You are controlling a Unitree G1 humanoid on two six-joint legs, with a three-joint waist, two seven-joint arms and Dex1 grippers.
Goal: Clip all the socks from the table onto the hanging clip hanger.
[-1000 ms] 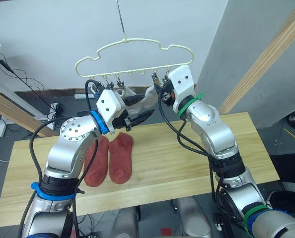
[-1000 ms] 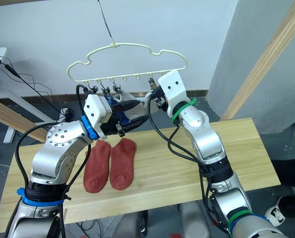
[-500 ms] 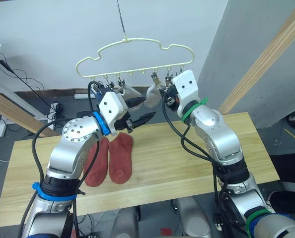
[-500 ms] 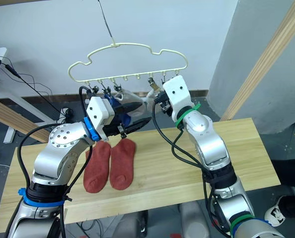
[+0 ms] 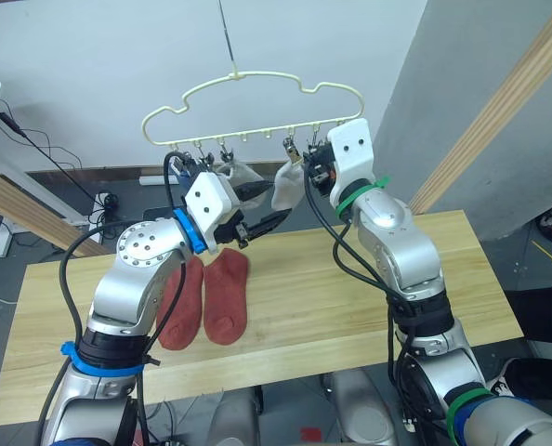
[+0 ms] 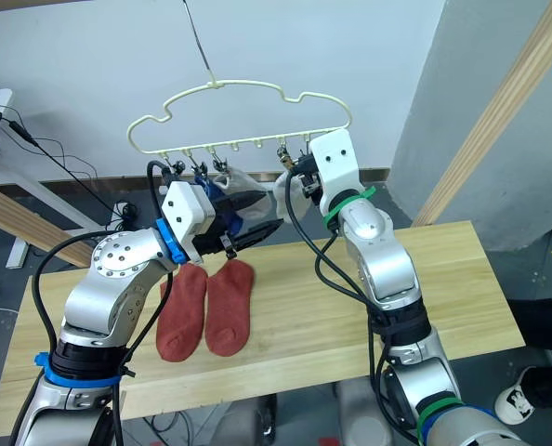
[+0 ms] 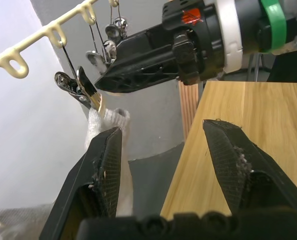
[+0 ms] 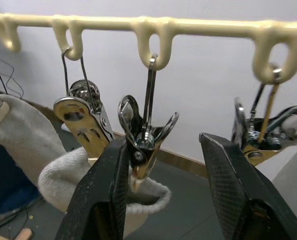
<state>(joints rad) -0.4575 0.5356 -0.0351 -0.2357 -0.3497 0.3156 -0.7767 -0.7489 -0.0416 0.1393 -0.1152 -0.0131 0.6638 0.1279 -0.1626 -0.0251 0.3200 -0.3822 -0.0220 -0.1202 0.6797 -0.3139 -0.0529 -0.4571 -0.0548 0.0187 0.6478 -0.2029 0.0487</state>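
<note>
The clip hanger (image 5: 254,102), a cream wire outline with its long axis running left to right, hangs by a metal hook above the far edge of the tabletop (image 5: 332,307). A row of small metal clips (image 8: 144,135) dangles from the loops along its lower bar. One light grey sock (image 5: 286,186) hangs from a clip near the middle of the row, its length pointing straight down with the toe lowest. A second grey sock (image 5: 241,173) and a blue sock (image 6: 222,197) hang from clips further to the left, partly hidden behind the left arm.

Two rust-red socks (image 5: 206,295) lie flat on the tabletop side by side and touching, their long axes running from the near edge toward the far edge, left of centre.

The left tool (image 7: 163,165) is released, its fingers (image 7: 106,165) wide apart, one of them just beside the hanging grey sock; it grasps nothing. The right tool (image 8: 163,185) is also released, its fingers spread to either side of an empty clip next to the one that holds the grey sock.

The tabletop is light yellowish planked wood. Behind it stand a white wall and a grey panel, with wooden beams (image 5: 499,102) slanting at both sides and cables (image 5: 34,149) on the dark floor to the left.
</note>
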